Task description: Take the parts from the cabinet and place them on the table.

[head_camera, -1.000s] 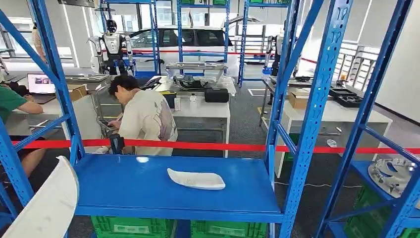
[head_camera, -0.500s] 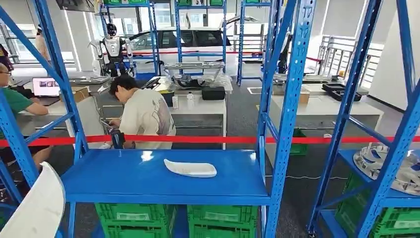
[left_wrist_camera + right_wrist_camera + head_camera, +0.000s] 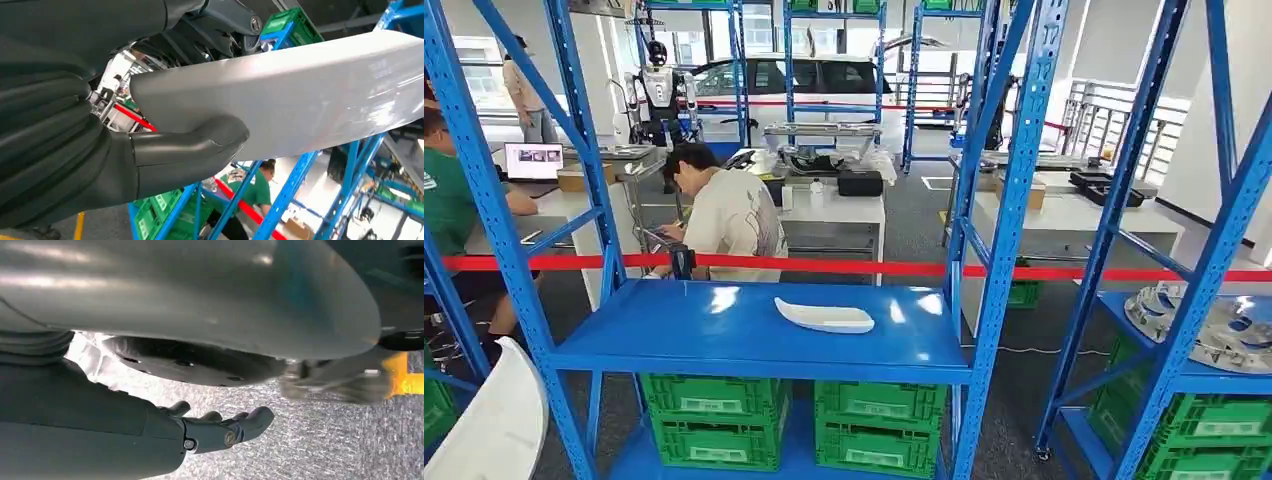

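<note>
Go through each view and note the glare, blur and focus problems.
Head view: sharp; ceiling lights glare on the blue shelf around the small white part, windows behind blown out. Left wrist view: bright sheen streaks the large white panel in the left hand; background soft. Right wrist view: the right hand fairly sharp, the yellow floor marking blurred.

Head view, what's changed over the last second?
The camera has moved: the whole picture shifted, and more of the green crates under the blue shelf now shows. The small white part stays lying on that shelf. The left hand holds the long white panel as before.
</note>
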You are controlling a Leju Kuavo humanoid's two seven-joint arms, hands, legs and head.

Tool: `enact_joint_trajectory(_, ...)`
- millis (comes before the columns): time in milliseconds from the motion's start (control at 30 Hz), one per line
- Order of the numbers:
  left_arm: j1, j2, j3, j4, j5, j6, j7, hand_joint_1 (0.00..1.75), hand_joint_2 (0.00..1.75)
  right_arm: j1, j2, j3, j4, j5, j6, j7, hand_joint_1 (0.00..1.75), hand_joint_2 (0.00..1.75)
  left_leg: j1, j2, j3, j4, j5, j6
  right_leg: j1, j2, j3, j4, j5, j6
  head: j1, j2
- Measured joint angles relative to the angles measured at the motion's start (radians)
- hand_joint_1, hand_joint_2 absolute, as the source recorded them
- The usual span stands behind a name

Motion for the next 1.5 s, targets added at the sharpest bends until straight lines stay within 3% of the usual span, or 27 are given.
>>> enact_joint_trajectory(67,0.021,0.000,0.002,-0.019,0.000,0.000,-0.001,1.75,1.75,-0.001,-0.001,-0.002,0.000,-0.010,0.000,-0.022,0.00,0.00,0.001,-0.002,-0.035,0.013,0.019,-0.003,0.008,0.001,0.121,-0.150,0.043,-0.013,0.000,0.000)
enact_joint_trajectory(100,0.031,0.000,0.002,-0.026,0.000,0.000,0.003,1.75,1.75,-0.002,-0.002,-0.002,0.000,-0.006,0.000,-0.031,0.00,0.00,0.000,-0.002,-0.046,0.018,0.027,-0.008,0.015,0.001,0.198,-0.254,0.011,-0.023,0.001,0.000)
enact_joint_trajectory(133,0.036,0.000,0.002,-0.031,0.002,0.000,0.008,1.75,1.75,-0.003,-0.003,-0.002,0.001,0.000,0.000,-0.039,0.00,0.00,-0.002,-0.001,-0.052,0.020,0.036,-0.015,0.018,0.000,0.233,-0.328,-0.012,-0.027,0.000,0.000)
enact_joint_trajectory(233,0.037,0.000,0.002,-0.035,0.003,0.000,0.012,1.75,1.75,-0.002,-0.002,-0.003,0.000,-0.009,0.000,-0.063,0.00,0.00,0.004,0.001,-0.057,0.010,0.068,-0.033,0.024,0.001,0.211,-0.336,0.001,-0.036,0.001,0.000)
enact_joint_trajectory(267,0.036,0.000,0.002,-0.035,0.003,0.000,0.015,1.75,1.75,-0.001,0.000,-0.006,0.000,-0.013,0.000,-0.071,0.00,0.00,0.003,-0.001,-0.065,0.014,0.067,-0.038,0.012,-0.003,0.206,-0.347,0.020,-0.042,0.000,0.000)
enact_joint_trajectory(333,0.029,0.000,0.003,-0.034,0.004,0.000,0.015,1.75,1.75,-0.002,0.003,-0.009,0.000,-0.017,-0.001,-0.073,0.00,0.00,0.006,-0.010,-0.092,0.086,-0.042,-0.047,0.014,-0.008,0.178,-0.346,0.041,-0.056,-0.002,0.000)
enact_joint_trajectory(400,0.016,0.000,0.003,-0.027,0.004,-0.007,0.013,1.75,1.75,-0.001,0.007,-0.009,0.000,-0.019,-0.001,-0.075,0.00,0.00,0.011,-0.010,-0.111,0.220,-0.144,-0.058,0.015,-0.010,0.150,-0.343,0.064,-0.057,-0.002,0.000)
enact_joint_trajectory(433,0.006,-0.001,0.003,-0.022,0.004,-0.009,0.010,1.75,1.75,0.000,0.009,-0.010,0.000,-0.022,-0.001,-0.077,0.00,0.00,0.012,-0.010,-0.113,0.279,-0.152,-0.063,0.015,-0.013,0.131,-0.340,0.077,-0.055,-0.003,0.000)
enact_joint_trajectory(467,-0.001,-0.001,0.003,-0.017,0.004,-0.010,0.008,1.75,1.75,0.000,0.010,-0.011,0.000,-0.027,-0.001,-0.079,0.00,0.00,0.014,-0.010,-0.106,0.303,-0.124,-0.066,0.014,-0.014,0.110,-0.335,0.089,-0.053,-0.002,0.000)
enact_joint_trajectory(500,-0.007,-0.002,0.002,-0.013,0.005,-0.012,0.007,1.75,1.75,0.000,0.011,-0.014,0.000,-0.031,-0.001,-0.082,0.00,0.00,0.017,-0.010,-0.086,0.294,-0.084,-0.069,0.013,-0.015,0.090,-0.329,0.099,-0.050,-0.003,0.000)
enact_joint_trajectory(533,-0.014,-0.003,0.002,-0.008,0.005,-0.013,0.007,1.75,1.75,0.001,0.011,-0.019,0.000,-0.034,-0.001,-0.083,0.00,0.00,0.021,-0.010,-0.043,0.250,-0.041,-0.071,0.012,-0.015,0.063,-0.319,0.111,-0.046,-0.002,0.000)
enact_joint_trajectory(567,-0.021,-0.003,0.002,-0.005,0.006,-0.018,0.007,1.75,1.75,0.001,0.011,-0.023,0.000,-0.036,-0.001,-0.085,0.00,0.00,0.024,-0.010,0.016,0.176,-0.029,-0.073,0.011,-0.013,0.045,-0.307,0.122,-0.042,-0.002,0.000)
enact_joint_trajectory(633,-0.037,-0.003,0.002,0.002,0.007,-0.021,0.007,1.75,1.75,0.002,0.011,-0.026,0.001,-0.037,-0.001,-0.086,0.00,0.00,0.019,-0.012,0.142,-0.009,-0.100,-0.069,0.013,-0.012,0.014,-0.280,0.134,-0.029,-0.003,0.000)
enact_joint_trajectory(667,-0.043,-0.004,0.002,0.005,0.008,-0.022,0.007,1.75,1.75,0.004,0.011,-0.027,0.001,-0.037,-0.001,-0.087,0.00,0.00,0.015,-0.012,0.132,-0.017,-0.113,-0.050,0.012,-0.012,0.011,-0.279,0.145,-0.022,-0.001,0.000)
enact_joint_trajectory(767,-0.046,-0.006,0.002,0.013,0.008,-0.027,0.003,1.75,1.75,0.011,0.011,-0.027,0.001,-0.037,-0.002,-0.093,0.00,0.00,0.012,-0.006,0.111,-0.018,-0.086,-0.018,0.004,-0.008,0.003,-0.282,0.168,-0.004,-0.002,0.000)
enact_joint_trajectory(833,-0.052,-0.008,0.002,0.018,0.009,-0.029,-0.002,1.75,1.75,0.013,0.011,-0.029,0.001,-0.041,0.000,-0.104,0.00,0.00,0.012,-0.004,0.088,-0.017,-0.065,-0.002,0.001,-0.001,-0.020,-0.222,0.072,0.007,0.000,0.000)
enact_joint_trajectory(900,-0.054,-0.008,0.002,0.023,0.010,-0.030,-0.002,1.75,1.75,0.014,0.011,-0.030,0.001,-0.043,0.000,-0.107,0.00,0.00,0.009,-0.002,0.061,-0.016,-0.043,0.002,0.000,0.000,-0.051,-0.077,-0.045,0.014,0.000,0.000)
enact_joint_trajectory(933,-0.055,-0.008,0.002,0.027,0.012,-0.031,-0.002,1.75,1.75,0.013,0.011,-0.031,0.001,-0.043,0.000,-0.109,0.00,0.00,0.007,-0.001,0.044,-0.013,-0.031,0.002,0.000,0.000,-0.059,-0.010,-0.065,0.014,0.001,0.000)
enact_joint_trajectory(1000,-0.057,-0.008,0.002,0.032,0.032,-0.053,0.000,1.75,1.75,0.013,0.011,-0.031,0.001,-0.043,0.000,-0.110,0.00,0.00,0.004,-0.001,0.014,-0.006,-0.012,0.000,0.002,0.002,-0.031,0.012,-0.014,0.008,0.001,0.000)
enact_joint_trajectory(1067,-0.058,-0.008,0.002,0.035,0.042,-0.103,0.003,1.75,1.75,0.013,0.011,-0.031,0.001,-0.039,0.000,-0.116,0.00,0.00,0.004,-0.002,-0.014,0.003,0.001,-0.003,0.007,0.002,0.066,-0.103,0.053,-0.004,0.001,0.000)
enact_joint_trajectory(1100,-0.058,-0.008,0.002,0.037,0.039,-0.122,0.005,1.75,1.75,0.012,0.008,-0.031,0.001,-0.035,0.000,-0.119,0.00,0.00,0.005,-0.002,-0.022,0.008,0.010,-0.006,0.013,0.002,0.139,-0.195,0.047,-0.013,0.000,0.000)
enact_joint_trajectory(1133,-0.057,-0.008,0.002,0.038,0.032,-0.128,0.005,1.75,1.75,0.011,0.006,-0.031,0.001,-0.034,0.000,-0.122,0.00,0.00,0.001,-0.002,-0.029,0.012,0.015,-0.012,0.019,0.001,0.209,-0.293,0.009,-0.021,0.001,0.000)
enact_joint_trajectory(1167,-0.058,-0.009,0.002,0.038,0.028,-0.129,0.006,1.75,1.75,0.010,0.006,-0.031,0.001,-0.028,0.000,-0.124,0.00,0.00,0.001,0.001,-0.032,0.013,0.023,-0.018,0.021,0.001,0.228,-0.344,-0.011,-0.025,0.000,0.000)
enact_joint_trajectory(1200,-0.059,-0.009,0.002,0.038,0.024,-0.128,0.008,1.75,1.75,0.010,0.006,-0.031,0.001,-0.026,0.000,-0.128,0.00,0.00,0.002,0.003,-0.034,0.010,0.031,-0.023,0.024,0.001,0.222,-0.345,-0.005,-0.025,0.001,0.000)
enact_joint_trajectory(1267,-0.057,-0.010,0.002,0.040,0.024,-0.124,0.009,1.75,1.75,0.014,0.006,-0.031,0.001,-0.021,0.000,-0.133,0.00,0.00,-0.001,0.003,-0.038,0.011,0.027,0.008,0.021,0.000,0.219,-0.348,-0.004,-0.015,0.000,0.000)
enact_joint_trajectory(1333,-0.056,-0.010,0.002,0.040,0.024,-0.119,0.009,1.75,1.75,0.018,0.006,-0.030,0.001,-0.012,0.000,-0.137,0.00,0.00,0.003,0.000,-0.036,0.008,0.033,-0.016,0.024,-0.002,0.213,-0.344,-0.003,-0.022,0.000,0.000)
enact_joint_trajectory(1500,-0.051,-0.010,0.005,0.040,0.025,-0.119,0.012,1.75,1.75,0.015,0.007,-0.028,0.001,-0.009,0.000,-0.133,0.00,0.00,0.001,-0.004,-0.041,0.008,0.048,-0.017,0.022,-0.009,0.205,-0.336,0.004,-0.025,0.000,0.000)
